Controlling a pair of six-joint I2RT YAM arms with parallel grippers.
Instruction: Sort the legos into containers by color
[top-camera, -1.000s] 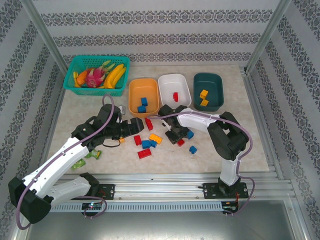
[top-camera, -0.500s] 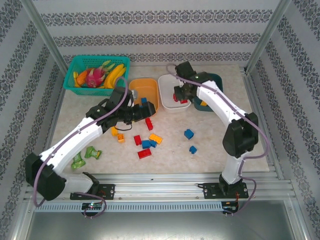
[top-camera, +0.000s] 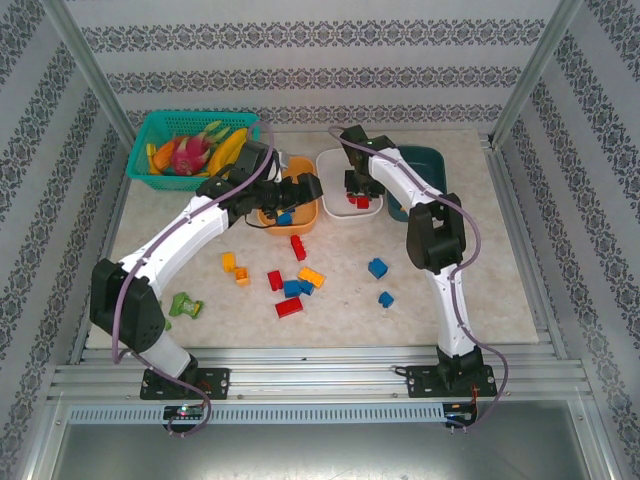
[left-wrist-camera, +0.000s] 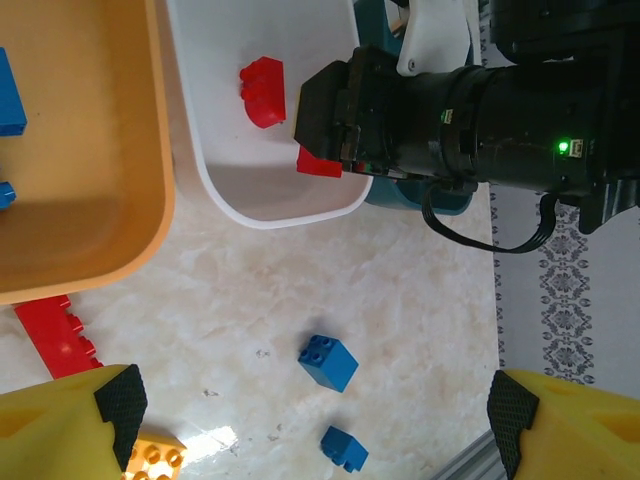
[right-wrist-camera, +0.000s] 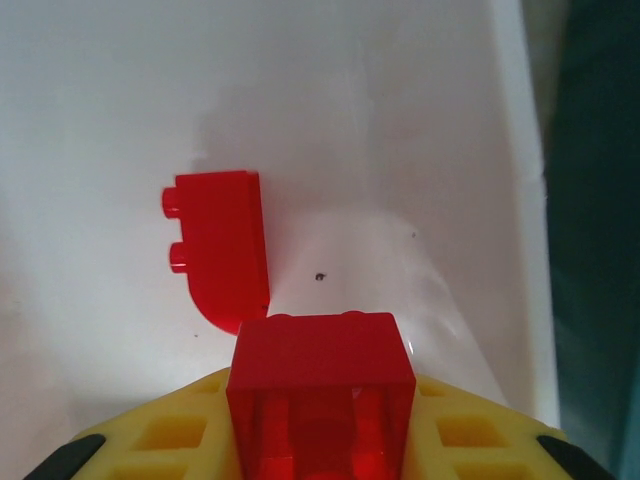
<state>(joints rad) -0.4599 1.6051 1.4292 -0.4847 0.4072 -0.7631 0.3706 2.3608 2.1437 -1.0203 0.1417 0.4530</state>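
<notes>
The right gripper (top-camera: 357, 191), holding a red brick (right-wrist-camera: 320, 380), blocks the way into the white tub (left-wrist-camera: 250, 180). The left arm (top-camera: 185, 235) crosses over the orange tub (left-wrist-camera: 100, 150). The table (top-camera: 480, 280) to the right of the blue bricks (top-camera: 377, 267) is free.

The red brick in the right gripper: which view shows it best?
Right wrist: the red brick sits large and central, clamped by the right gripper over the white tub. Left wrist shows one red corner poking from the gripper; top external shows a tiny red speck.
</notes>
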